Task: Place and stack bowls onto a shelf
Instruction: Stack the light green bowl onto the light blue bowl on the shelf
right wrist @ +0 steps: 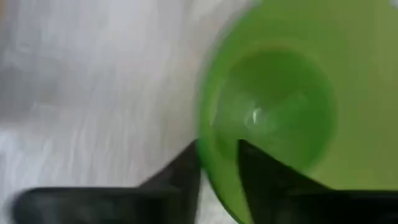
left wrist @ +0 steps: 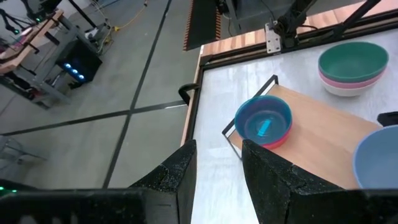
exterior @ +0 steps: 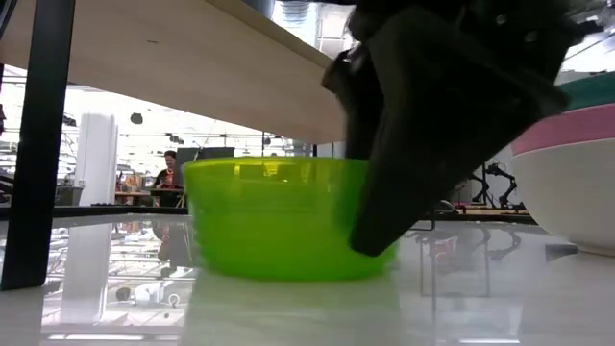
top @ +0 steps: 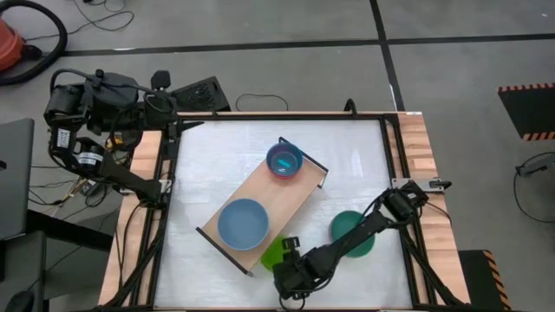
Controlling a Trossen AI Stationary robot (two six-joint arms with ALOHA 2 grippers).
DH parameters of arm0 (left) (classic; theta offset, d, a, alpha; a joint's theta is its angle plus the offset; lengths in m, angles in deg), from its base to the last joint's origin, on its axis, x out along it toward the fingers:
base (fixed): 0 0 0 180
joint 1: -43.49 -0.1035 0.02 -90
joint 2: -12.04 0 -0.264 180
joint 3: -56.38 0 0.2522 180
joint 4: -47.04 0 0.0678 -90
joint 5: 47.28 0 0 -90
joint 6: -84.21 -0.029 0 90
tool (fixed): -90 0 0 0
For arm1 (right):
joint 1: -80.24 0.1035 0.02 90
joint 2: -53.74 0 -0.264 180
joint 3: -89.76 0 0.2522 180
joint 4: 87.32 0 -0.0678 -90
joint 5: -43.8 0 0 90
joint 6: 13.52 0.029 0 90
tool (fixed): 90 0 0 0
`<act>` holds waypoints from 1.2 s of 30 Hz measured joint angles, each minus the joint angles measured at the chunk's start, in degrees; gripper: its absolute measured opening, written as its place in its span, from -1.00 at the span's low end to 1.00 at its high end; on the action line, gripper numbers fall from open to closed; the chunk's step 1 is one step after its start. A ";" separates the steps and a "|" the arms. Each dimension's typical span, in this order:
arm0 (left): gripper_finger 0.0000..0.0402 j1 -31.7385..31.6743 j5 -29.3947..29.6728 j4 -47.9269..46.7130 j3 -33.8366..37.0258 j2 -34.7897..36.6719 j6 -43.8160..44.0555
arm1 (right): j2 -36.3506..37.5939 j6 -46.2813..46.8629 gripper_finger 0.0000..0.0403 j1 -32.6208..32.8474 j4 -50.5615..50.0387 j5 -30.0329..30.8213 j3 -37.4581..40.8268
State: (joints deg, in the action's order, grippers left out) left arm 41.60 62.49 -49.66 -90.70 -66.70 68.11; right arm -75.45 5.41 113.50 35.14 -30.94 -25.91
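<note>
lime green bowl (right wrist: pixel 280 112) blurred, cut off — shelf (exterior: pixel 173 58) cropped

The green bowl (exterior: pixel 279 219) looked like translucent, glossy plastic, its rim between the right pincer's (right wrist: pixel 217 163) matt, grainy black fingers (right wrist: pixel 261 174). The counter (exterior: pixel 307 308) under it was smooth, pale and mirror-shiny. Beside the pincer, the shelf (top: pixel 264 206) was matt light wood with thin black metal end frames. The blue bowl (top: pixel 242 223) on it looked satin-smooth plastic.
</note>
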 joint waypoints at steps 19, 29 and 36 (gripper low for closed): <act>-0.43 5.85 -30.97 0.04 0.00 -8.68 2.46 | 15.42 23.55 -0.88 11.95 -13.89 -3.16 -0.02; -0.43 18.72 -13.60 1.01 0.02 -20.54 -15.64 | 29.74 36.65 -0.88 14.14 -16.47 2.14 -0.02; -0.43 22.20 -6.65 7.39 0.03 -25.06 -24.00 | 34.46 33.46 -0.88 13.89 -16.80 7.46 -0.04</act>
State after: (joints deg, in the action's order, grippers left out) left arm 63.80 55.85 -42.27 -90.67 -91.76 44.12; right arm -40.99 38.87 127.38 18.34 -23.49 -25.96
